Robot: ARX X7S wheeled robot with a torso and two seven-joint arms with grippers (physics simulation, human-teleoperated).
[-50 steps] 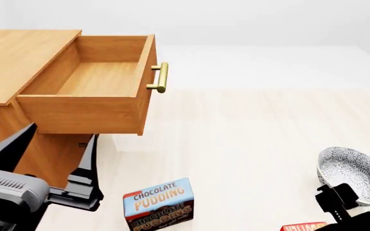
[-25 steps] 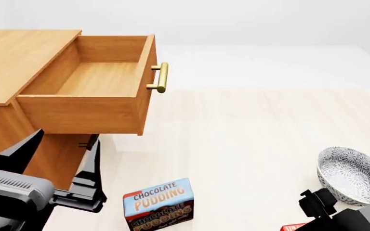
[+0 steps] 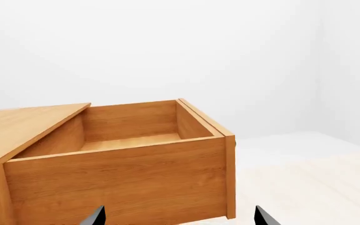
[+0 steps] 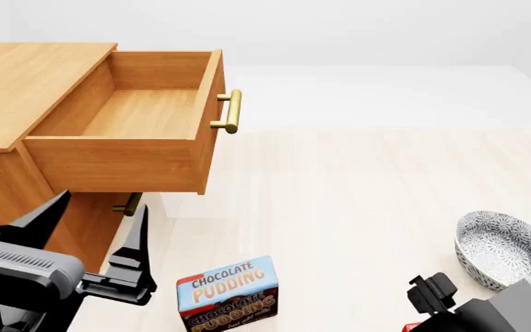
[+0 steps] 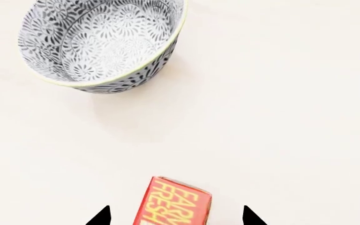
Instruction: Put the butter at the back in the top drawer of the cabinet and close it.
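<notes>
A: The right gripper (image 5: 176, 216) hangs spread wide over the butter (image 5: 172, 202), which lies on the floor near the patterned bowl (image 5: 101, 43).
B: Centre both fingers across its narrow sides — then descend straight.
A: And the left gripper (image 4: 95, 235)?
B: Open, empty, below the top drawer (image 4: 132, 124) — already pulled out of the cabinet (image 4: 25, 76).

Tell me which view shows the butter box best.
Right wrist view: the butter lies between the open right end effector tips, top and lettering visible. Head view shows only a red sliver; left wrist none.
</notes>
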